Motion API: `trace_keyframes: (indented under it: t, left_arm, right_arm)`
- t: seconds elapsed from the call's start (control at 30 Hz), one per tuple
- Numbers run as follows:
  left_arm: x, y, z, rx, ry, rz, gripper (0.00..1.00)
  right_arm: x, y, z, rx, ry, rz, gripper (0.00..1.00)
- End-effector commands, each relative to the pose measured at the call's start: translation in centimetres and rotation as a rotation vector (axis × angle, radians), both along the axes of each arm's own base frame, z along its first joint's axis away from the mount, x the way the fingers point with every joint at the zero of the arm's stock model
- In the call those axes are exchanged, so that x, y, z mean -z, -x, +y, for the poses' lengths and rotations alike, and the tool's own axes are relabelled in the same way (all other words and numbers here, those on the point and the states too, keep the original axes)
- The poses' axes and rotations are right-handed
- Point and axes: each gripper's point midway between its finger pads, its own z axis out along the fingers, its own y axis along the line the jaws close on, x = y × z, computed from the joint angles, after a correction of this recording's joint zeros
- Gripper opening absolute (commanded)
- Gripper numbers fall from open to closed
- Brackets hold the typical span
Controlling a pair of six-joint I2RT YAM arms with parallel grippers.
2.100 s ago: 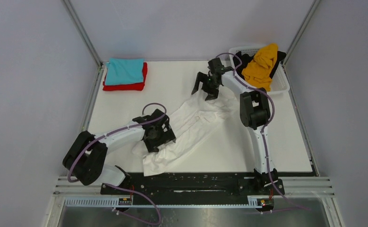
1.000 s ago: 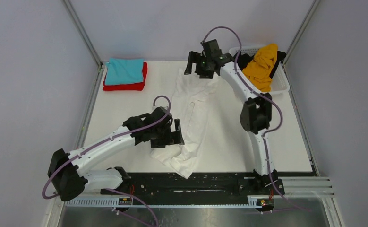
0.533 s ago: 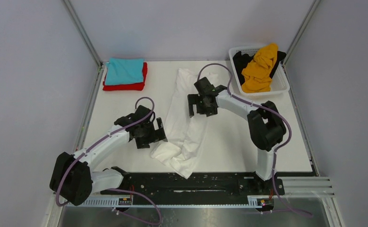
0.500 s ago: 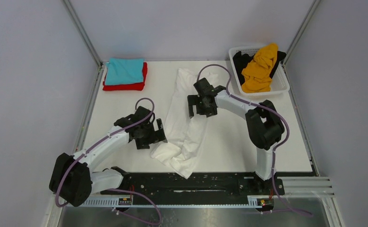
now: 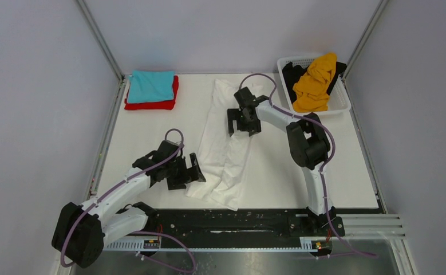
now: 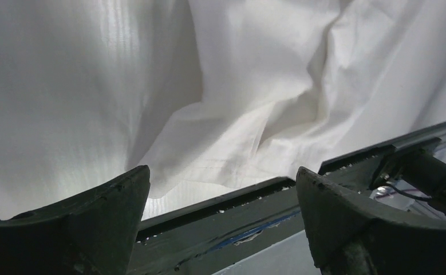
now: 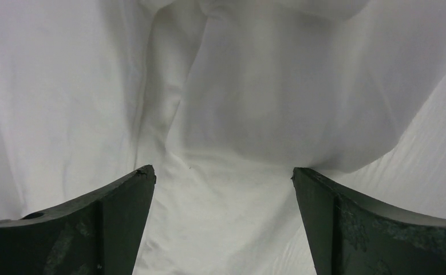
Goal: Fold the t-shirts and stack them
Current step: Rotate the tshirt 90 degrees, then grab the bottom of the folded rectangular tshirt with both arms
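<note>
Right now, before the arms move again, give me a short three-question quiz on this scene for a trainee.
1. True or false: the left gripper and the right gripper are both open, and neither holds the white shirt.
2. Fill in: the orange shirt lies in the ____.
3. What lies on the red shirt? A) white shirt B) teal shirt C) orange shirt

Key: 1 true; 2 basket; 3 B.
</note>
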Motion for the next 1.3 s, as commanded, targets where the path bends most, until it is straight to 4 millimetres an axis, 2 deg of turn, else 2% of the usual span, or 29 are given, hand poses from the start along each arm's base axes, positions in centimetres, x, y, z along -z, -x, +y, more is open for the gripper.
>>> trace_keyframes:
  t: [0.0, 0.13, 0.27, 0.33, 0.4, 0.5, 0.53, 0.6, 0.73, 0.8, 0.9, 1.07, 1.17, 1.27]
  left_arm:
    - [-2.7, -0.7, -2.5, 0.058, 0.178, -0.102, 0.99]
    - [-3.2, -0.4, -3.6, 0.094, 0.25, -0.104, 0.99]
    - [-1.8, 0.3, -3.6, 0.107, 0.235, -0.057, 0.99]
    - [-1.0, 0.5, -3.4, 0.105, 0.214, -0.038, 0.99]
    - [-0.1, 0.6, -3.0, 0.093, 0.181, -0.025, 0.99]
    - [1.1, 0.8, -2.7, 0.089, 0.131, -0.003, 0.96]
    - [1.5, 0.9, -2.6, 0.088, 0.112, 0.006, 0.93]
    - [2.3, 0.9, -2.4, 0.079, 0.081, 0.022, 0.78]
    - [4.4, 1.7, -0.6, -0.022, -0.042, 0.087, 0.5]
    - [5.3, 2.3, 0.2, -0.06, -0.1, 0.105, 0.43]
    - [6.1, 3.3, 0.8, -0.082, -0.126, 0.127, 0.41]
    - [6.5, 4.1, 0.9, -0.069, -0.131, 0.143, 0.4]
    - [6.8, 4.6, 1.0, -0.063, -0.143, 0.166, 0.35]
    - [6.8, 5.1, 1.0, -0.056, -0.151, 0.183, 0.33]
  right_arm:
    - [0.7, -2.4, -1.2, 0.062, -0.035, 0.067, 0.99]
    - [0.6, -2.8, -1.3, 0.093, -0.081, 0.205, 1.0]
    - [-0.7, -3.1, -1.5, 0.062, -0.085, 0.165, 0.99]
    - [-2.9, -3.8, -1.9, 0.051, -0.085, 0.081, 1.0]
    - [-6.0, -4.4, -2.2, 0.033, -0.099, -0.012, 1.0]
    - [-10.0, -4.3, -2.6, 0.022, -0.134, -0.125, 1.0]
    - [-10.9, -3.9, -2.7, 0.02, -0.15, -0.148, 1.0]
    - [-12.0, -2.9, -2.6, 0.021, -0.188, -0.189, 1.0]
    - [-10.7, 1.7, -2.8, 0.023, -0.207, -0.185, 1.0]
    - [-9.7, 4.1, -2.7, 0.019, -0.22, -0.177, 1.0]
    - [-8.2, 7.7, -2.4, 0.013, -0.234, -0.153, 1.0]
    - [-7.0, 13.1, -1.6, -0.005, -0.276, -0.108, 0.99]
    - [-6.1, 16.5, -0.8, -0.031, -0.312, -0.066, 0.99]
    - [-4.7, 19.9, -0.6, -0.034, -0.324, -0.01, 0.97]
